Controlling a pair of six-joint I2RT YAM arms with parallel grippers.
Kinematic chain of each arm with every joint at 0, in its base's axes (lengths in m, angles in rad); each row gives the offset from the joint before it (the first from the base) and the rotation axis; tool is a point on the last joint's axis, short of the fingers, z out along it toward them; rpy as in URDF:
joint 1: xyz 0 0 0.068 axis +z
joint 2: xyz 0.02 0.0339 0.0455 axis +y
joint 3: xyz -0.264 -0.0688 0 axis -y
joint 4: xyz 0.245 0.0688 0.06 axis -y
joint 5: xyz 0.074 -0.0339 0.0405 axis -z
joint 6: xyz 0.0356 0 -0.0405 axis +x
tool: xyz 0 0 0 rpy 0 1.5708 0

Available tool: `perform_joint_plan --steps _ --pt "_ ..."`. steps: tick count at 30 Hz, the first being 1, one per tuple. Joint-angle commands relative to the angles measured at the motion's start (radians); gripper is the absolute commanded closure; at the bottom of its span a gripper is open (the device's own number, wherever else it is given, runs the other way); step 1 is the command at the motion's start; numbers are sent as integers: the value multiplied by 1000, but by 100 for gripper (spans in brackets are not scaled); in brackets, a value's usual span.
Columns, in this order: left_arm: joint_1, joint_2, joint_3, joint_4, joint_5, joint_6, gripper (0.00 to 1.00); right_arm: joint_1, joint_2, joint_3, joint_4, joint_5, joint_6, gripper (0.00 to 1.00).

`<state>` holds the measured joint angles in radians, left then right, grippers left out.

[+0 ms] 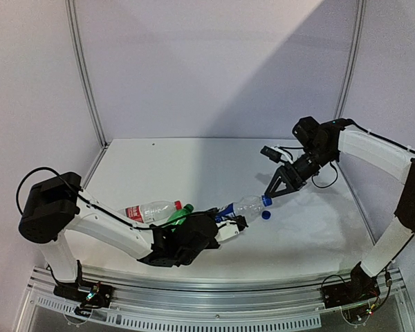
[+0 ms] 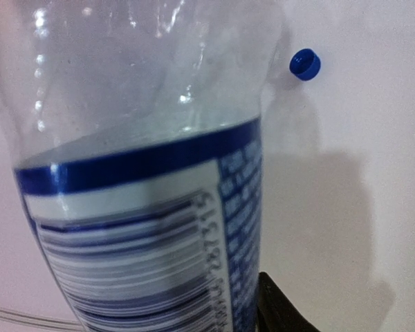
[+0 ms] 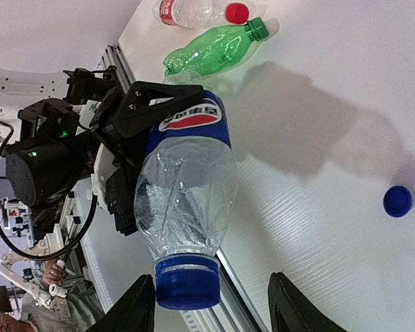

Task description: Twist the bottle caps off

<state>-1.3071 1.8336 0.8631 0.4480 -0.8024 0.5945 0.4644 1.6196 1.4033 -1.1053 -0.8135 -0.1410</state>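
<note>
My left gripper [image 1: 225, 225] is shut on the Pepsi bottle [image 1: 242, 207], holding its labelled body [image 2: 138, 173] off the table with the neck pointing at the right arm. One black finger [image 2: 280, 311] shows beside the label. A blue cap [image 3: 187, 282] sits on the bottle's neck. My right gripper [image 3: 214, 308] is open, its jaws either side of this cap: one is close against it, the other well apart. A loose blue cap [image 3: 398, 201] lies on the table just under the bottle's neck [image 1: 265, 215].
A green bottle [image 3: 214, 52] with a green cap [image 3: 257, 28] and a clear red-labelled bottle [image 3: 187, 10] with a red cap [image 3: 236, 12] lie side by side on the white table [image 1: 194, 166], left of the left gripper. The near metal rail [image 1: 214, 287] runs along the front.
</note>
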Motion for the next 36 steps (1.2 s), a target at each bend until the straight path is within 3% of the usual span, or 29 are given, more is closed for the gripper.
perform_joint_plan --steps 1,6,13,24,27,31,36 --pt "-14 -5 18 27 -18 -6 55 0 35 31 -68 -121 -51 43" --pt "-14 -4 17 31 -21 -3 55 -1 43 19 -84 -118 -77 46" --pt "-12 1 20 32 -23 -2 55 0 46 13 -100 -139 -98 59" --pt "-12 0 19 32 -20 -2 55 1 76 30 -85 -143 -92 59" --pt "-12 -2 17 32 -20 -2 55 1 84 37 -91 -144 -99 68" --pt "-9 -3 16 25 -7 -9 55 1 80 53 -115 -123 -197 85" --pt "2 -24 11 -49 112 -65 54 27 0 37 -27 122 -457 91"
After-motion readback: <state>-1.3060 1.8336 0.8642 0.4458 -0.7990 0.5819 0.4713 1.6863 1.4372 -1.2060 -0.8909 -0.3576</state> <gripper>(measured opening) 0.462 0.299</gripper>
